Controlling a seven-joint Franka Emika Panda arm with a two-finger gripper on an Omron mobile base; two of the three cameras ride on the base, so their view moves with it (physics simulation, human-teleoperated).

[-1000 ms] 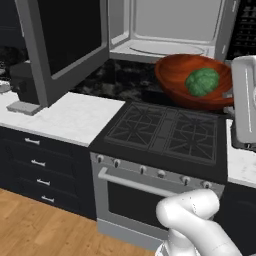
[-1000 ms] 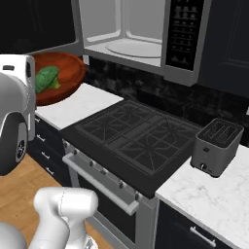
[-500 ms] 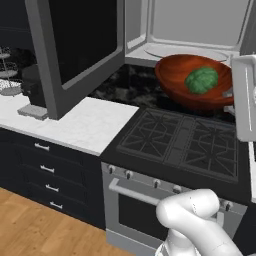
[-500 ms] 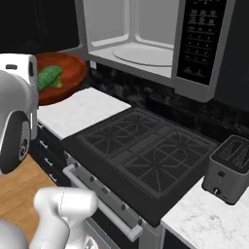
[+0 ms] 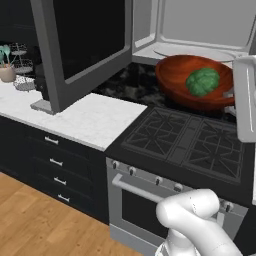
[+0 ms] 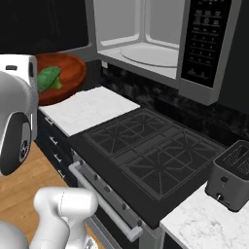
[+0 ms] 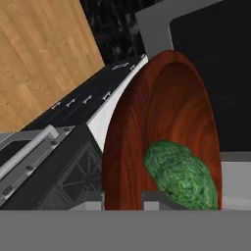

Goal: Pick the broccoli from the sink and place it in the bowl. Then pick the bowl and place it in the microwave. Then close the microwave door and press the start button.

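My gripper is shut on the near rim of the reddish-brown bowl, a dark fingertip on each side of the rim. The green broccoli lies inside the bowl. The bowl hangs tilted in front of the stove, just below and in front of the open microwave, with the broccoli in it. The microwave door stands swung wide to the left. From the right side, the bowl with the broccoli is left of the microwave cavity. The sink is out of view.
A black gas stove with an oven handle lies behind the bowl. A white counter runs to its left, with a wire rack and a pot at the far end. A toaster stands right of the stove.
The whole picture has shifted and grown: the base has driven closer to the stove and microwave. The bowl with the broccoli stays in my gripper.
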